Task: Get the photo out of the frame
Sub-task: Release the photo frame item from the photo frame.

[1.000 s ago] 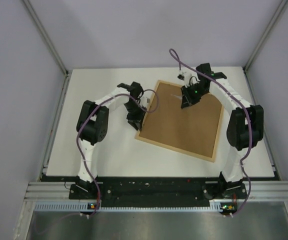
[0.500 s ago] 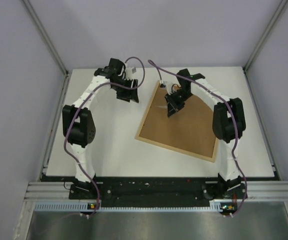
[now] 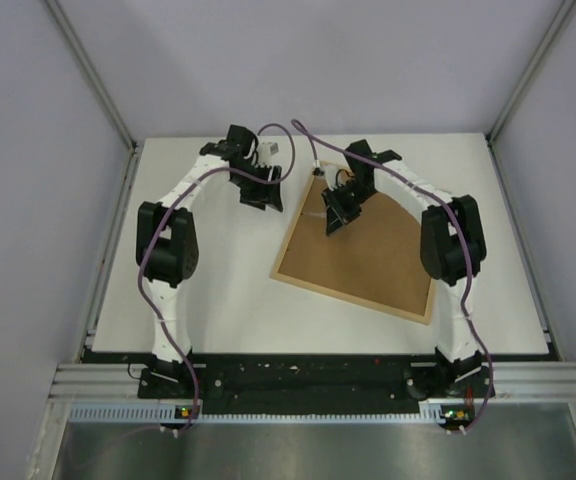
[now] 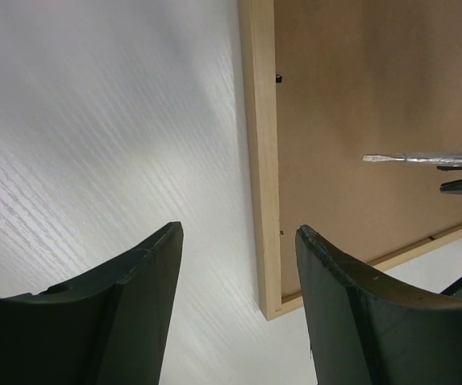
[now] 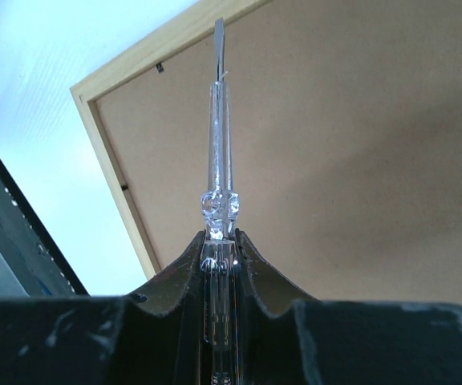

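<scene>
**Brown back up, photo not yet out**

Wood and fibreboard first: lying flat on the white counter [image 3: 208,290], to the right of centre and skewed, the frame [image 3: 353,297], face down with its brown board [image 3: 378,255] upward. Placed that way, most likely, to give access from behind. No sight of the photo anywhere; presumably shut in beneath that board, so nothing of the task finished.

Then the arms, reaching in over the frame's far left corner. Pinched between the right fingers [image 5: 267,285], pressed tight on a clear handle: a flat-bladed screwdriver [image 5: 218,144], pointing across the board toward the left rail. Held so, by the look of it, for prying at the fastenings. Hard to tell whether the blade touches the board or hangs just above it.

Spread wide and empty, the left fingers [image 4: 135,297], hovering just beside the frame's left rail near the same corner. Probably waiting to steady the frame or catch a lifted edge.

Smallest: little dark tabs [image 5: 158,69] along the inner edge of the rails, holding the board in. Main obstacle, those, with the board itself. Nothing else on the counter near the work.
</scene>
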Controlling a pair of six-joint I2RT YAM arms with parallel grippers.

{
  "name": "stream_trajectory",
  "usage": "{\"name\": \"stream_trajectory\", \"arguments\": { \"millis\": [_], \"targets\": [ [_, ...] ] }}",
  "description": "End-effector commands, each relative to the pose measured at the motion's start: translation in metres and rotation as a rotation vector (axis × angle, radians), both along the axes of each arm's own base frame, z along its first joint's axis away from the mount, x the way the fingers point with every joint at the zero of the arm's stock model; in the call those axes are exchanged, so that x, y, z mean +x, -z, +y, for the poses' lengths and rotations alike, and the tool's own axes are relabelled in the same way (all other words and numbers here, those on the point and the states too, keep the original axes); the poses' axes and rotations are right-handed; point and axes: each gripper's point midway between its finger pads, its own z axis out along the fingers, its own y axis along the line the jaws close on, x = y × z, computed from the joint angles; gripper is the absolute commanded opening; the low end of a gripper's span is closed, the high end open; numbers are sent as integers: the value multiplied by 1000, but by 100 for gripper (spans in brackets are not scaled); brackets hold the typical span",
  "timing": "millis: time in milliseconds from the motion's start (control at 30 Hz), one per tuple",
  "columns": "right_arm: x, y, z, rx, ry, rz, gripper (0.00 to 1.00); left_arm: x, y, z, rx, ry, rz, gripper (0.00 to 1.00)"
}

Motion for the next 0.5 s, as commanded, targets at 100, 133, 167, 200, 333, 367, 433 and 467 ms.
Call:
{"name": "stream_trajectory", "arguments": {
  "millis": [100, 133, 167, 200, 333, 367, 433, 467],
  "targets": [
    [14, 11, 25, 28, 66, 4, 0, 5, 10, -10, -48, 27, -14, 64],
    [15, 13, 26, 19, 66, 1, 0, 4, 12, -11, -51, 27, -7, 64],
    [14, 15, 28, 11, 64, -1, 0, 3, 15, -11, -51, 29, 1, 63],
    [15, 16, 29, 0, 62, -9, 0, 3, 16, -12, -55, 28, 7, 63],
    [2, 21, 31, -25, 47, 21, 0, 3, 21, -13, -58, 25, 20, 63],
    [-4, 22, 30, -35, 33, 30, 0, 2, 24, -13, -58, 21, 29, 63],
    [-15, 20, 27, -56, 3, 29, 0, -1, 28, -13, -58, 21, 45, 62],
    [-19, 18, 23, -65, -7, 27, 0, -3, 30, -13, -59, 22, 53, 62]
  ]
}}
